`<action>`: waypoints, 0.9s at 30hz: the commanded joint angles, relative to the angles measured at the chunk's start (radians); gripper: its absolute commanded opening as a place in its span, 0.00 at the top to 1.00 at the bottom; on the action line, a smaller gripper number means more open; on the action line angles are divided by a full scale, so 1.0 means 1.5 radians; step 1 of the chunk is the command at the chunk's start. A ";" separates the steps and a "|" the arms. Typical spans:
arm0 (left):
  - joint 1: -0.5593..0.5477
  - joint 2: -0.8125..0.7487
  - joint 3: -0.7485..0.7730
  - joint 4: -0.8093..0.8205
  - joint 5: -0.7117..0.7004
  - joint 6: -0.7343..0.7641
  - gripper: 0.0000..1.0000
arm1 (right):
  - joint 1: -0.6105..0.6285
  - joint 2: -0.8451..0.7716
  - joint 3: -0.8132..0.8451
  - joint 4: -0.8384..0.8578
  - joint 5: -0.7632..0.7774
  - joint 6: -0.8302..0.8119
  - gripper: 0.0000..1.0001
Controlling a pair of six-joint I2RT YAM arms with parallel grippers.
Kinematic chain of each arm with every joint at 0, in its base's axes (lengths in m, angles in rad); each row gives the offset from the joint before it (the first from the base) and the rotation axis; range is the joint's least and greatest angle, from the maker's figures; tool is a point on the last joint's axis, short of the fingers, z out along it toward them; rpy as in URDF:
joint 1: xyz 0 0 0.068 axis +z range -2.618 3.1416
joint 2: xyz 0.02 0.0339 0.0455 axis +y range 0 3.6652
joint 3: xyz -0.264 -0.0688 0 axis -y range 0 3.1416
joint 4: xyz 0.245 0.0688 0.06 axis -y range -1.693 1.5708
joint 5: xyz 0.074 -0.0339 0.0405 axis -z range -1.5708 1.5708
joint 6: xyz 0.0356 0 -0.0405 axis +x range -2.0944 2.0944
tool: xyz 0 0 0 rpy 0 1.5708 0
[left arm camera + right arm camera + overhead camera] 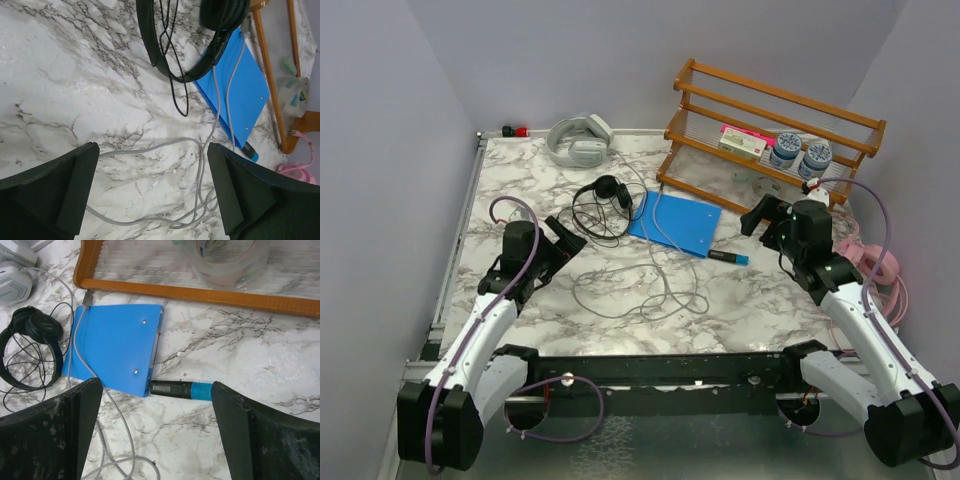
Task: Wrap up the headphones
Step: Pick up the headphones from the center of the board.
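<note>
Nearest to us, the black matte fingers [50, 195] of the left hand [154, 187] are standing wide apart with nothing between them. They are hovering over the glossy grey-veined marble tabletop [520, 180]. Under that gap, the round grey cable [165, 145] is lying in loose, tangled loops.

The right hand [155, 432] is likewise spread open and gripping nothing, its chunky fingers dusted with pale scuffs. Below it we are seeing a flat blue plastic folder [117, 345] with two small rivets. A cylindrical marker [180, 389], black with a teal end, is lying just beside the folder's corner.

The black headphones [603, 195] are resting near the middle of the tabletop, just left of the folder. Their slim arched band is lying flat, and the thin black cord [588, 222] is straggling in wiry curls around it.

The grey-white headphones [575, 140] are sitting at the far edge, bulky and smooth, with padded oval cups. Their grey cable is trailing across the folder's left side and pooling in front of it.

The pink headphones [875, 265] are lying at the right edge, partly hidden behind the right arm, with the pink cable [898, 295] coiling beside them.

At the far right, a slatted orange-brown wooden rack [770, 130] is holding two round blue-lidded jars [786, 150] and a small pink-and-green box [743, 142]. A clear roll of tape [227, 260] is sitting on its bottom shelf.
</note>
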 commanded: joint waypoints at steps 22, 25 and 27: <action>0.001 0.178 0.157 0.033 -0.097 0.066 0.03 | -0.002 -0.005 -0.071 0.124 -0.077 -0.056 0.00; 0.001 0.192 0.158 0.063 -0.095 0.047 0.06 | -0.002 -0.004 -0.071 0.123 -0.071 -0.056 0.00; 0.001 0.209 0.168 0.069 -0.100 0.026 0.08 | -0.001 -0.003 -0.070 0.121 -0.070 -0.056 0.00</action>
